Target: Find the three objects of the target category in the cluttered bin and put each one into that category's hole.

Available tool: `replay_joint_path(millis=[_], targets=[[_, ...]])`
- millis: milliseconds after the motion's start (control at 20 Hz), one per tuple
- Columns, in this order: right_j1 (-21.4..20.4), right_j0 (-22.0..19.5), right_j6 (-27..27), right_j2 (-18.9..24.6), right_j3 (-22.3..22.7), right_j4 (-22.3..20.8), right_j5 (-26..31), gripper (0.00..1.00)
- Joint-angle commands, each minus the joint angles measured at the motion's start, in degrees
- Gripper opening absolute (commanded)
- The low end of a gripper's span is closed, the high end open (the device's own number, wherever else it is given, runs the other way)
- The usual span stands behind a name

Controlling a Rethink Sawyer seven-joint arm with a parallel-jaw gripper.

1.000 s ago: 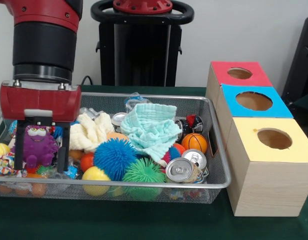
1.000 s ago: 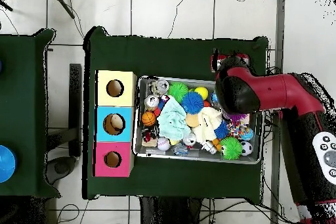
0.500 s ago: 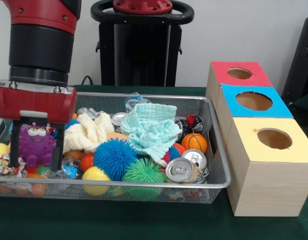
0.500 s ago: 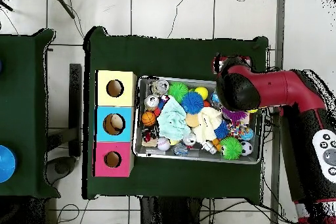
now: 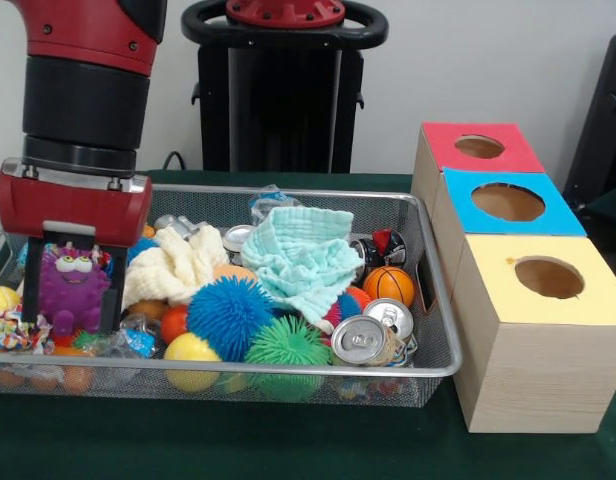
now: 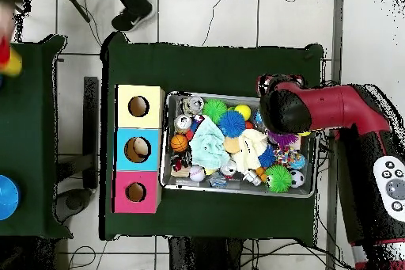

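- Front: the gripper (image 5: pixel 71 290) stands astride the purple monster (image 5: pixel 72 288) at the bin's (image 5: pixel 440 300) left end, a finger on each flank; whether it is actually pinching, I cannot tell. The toy looks soft, light and squashy, best held across its body. No writing is readable.
- Overhead: the arm (image 6: pixel 304 108) hides the toy at the bin's right end; the boxes (image 6: pixel 139 149) stand left.

The bin (image 5: pixel 428 262) is made of silvery wire mesh with a polished metal rim. Soft crinkled cloth (image 5: pixel 306 252) and a knobbly cream fabric (image 5: pixel 173 262) are seen inside, beside rubbery spiky balls (image 5: pixel 229 316) and shiny metal cans (image 5: pixel 357 340). The boxes (image 5: pixel 533 345) show pale matt wood. The table (image 5: pixel 238 440) is covered with matt green felt.
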Motion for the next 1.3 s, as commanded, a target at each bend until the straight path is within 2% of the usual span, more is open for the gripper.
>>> replay_joint_path(millis=[50, 500, 700, 1050, 1300], targets=[[0.3, 1.8, -11.1, -4.6, -2.5, -3.6, 8.2, 1.00], [1.6, 4.3, -11.9, -8.0, -4.5, -8.6, 4.5, 1.00], [2.1, 3.7, -12.3, -7.3, -5.3, -8.8, 2.5, 1.00], [2.9, 2.7, -15.6, -4.9, -8.2, -9.3, 2.2, 1.00], [5.0, 3.5, -15.5, -6.3, -8.5, -11.6, 1.4, 1.00]])
